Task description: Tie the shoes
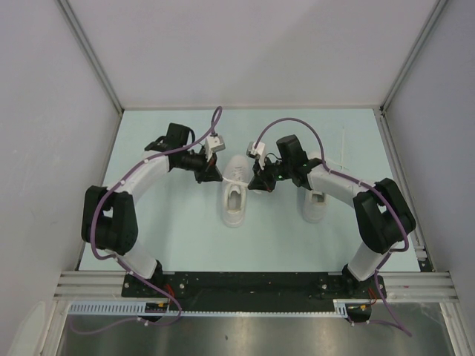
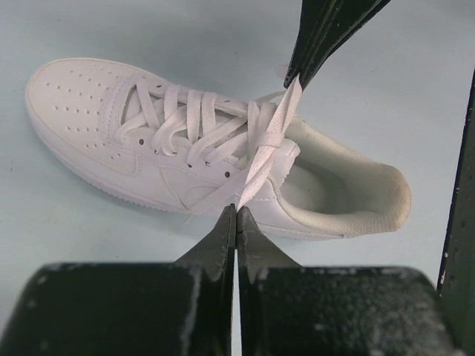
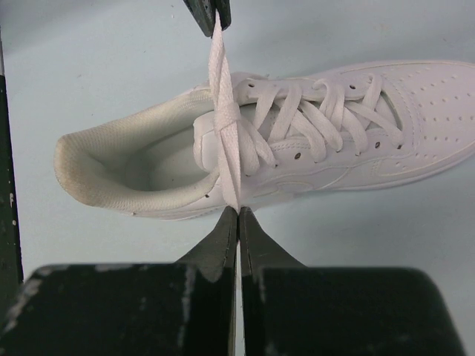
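— Top external view: what sits on the pale blue worktop [image 1: 193, 245]?
— Two all-white low-top lace-up sneakers, side by side, toes to the far side. The left sneaker [image 1: 236, 199] lies between the two arms. The right sneaker [image 1: 315, 206] is partly under the right arm.
— And the claws?
— The left claw [image 2: 236, 213] is pinched tight on one loop of the thin white lace [image 3: 225, 126], and the right claw [image 3: 237, 213] on the other. The loops meet in a knot over the left sneaker's tongue, pulled taut.
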`<state>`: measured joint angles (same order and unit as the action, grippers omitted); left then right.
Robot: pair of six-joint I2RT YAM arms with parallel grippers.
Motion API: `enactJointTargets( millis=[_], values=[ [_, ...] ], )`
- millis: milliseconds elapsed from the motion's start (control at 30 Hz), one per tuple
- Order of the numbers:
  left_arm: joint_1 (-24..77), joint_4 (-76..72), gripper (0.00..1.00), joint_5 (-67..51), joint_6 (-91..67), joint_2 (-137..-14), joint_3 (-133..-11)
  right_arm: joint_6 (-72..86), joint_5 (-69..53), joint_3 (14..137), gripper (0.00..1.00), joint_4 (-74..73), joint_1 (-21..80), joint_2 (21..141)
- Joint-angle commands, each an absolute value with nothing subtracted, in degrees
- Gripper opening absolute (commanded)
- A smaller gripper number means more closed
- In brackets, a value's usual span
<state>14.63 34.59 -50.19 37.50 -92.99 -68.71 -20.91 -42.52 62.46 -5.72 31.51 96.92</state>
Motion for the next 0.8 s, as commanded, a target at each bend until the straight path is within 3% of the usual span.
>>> enactJointTargets(
  millis=[0, 333, 433, 567, 600, 633, 667, 767],
  values=[
    [11.87, 33.22, 0.0, -46.14, 38.58, -93.34, -70.75, -22.85, -41.31, 63.81, 0.0, -10.11, 30.06, 96.33],
    [11.6, 32.35, 0.0, -47.63, 37.71, -94.48, -71.19, -22.94, -42.1, 63.81, 0.0, -9.5, 30.32, 96.77],
    [12.22, 31.73, 0.0, -49.92, 36.57, -94.31, -71.54, -20.83, -43.68, 63.81, 0.13, -7.04, 30.32, 95.54],
    [13.44, 31.82, 0.0, -51.33, 36.39, -93.87, -71.19, -19.25, -45.87, 63.81, 0.19, -7.38, 29.89, 94.31],
    [13.62, 31.73, 0.0, -51.42, 36.39, -93.78, -71.02, -18.55, -46.14, 63.81, 0.18, -7.38, 29.71, 94.31],
    [13.71, 31.55, 0.0, -51.5, 36.39, -93.69, -70.49, -18.2, -46.58, 63.81, 0.06, -7.56, 29.62, 94.48],
    [13.8, 31.38, 0.0, -51.5, 36.21, -93.69, -70.31, -17.85, -46.58, 63.81, 0.02, -7.65, 29.18, 94.74],
    [13.8, 31.2, 0.0, -51.24, 35.95, -93.6, -69.87, -17.49, -46.49, 63.81, 0.0, -7.73, 28.74, 95.1]
  ],
)
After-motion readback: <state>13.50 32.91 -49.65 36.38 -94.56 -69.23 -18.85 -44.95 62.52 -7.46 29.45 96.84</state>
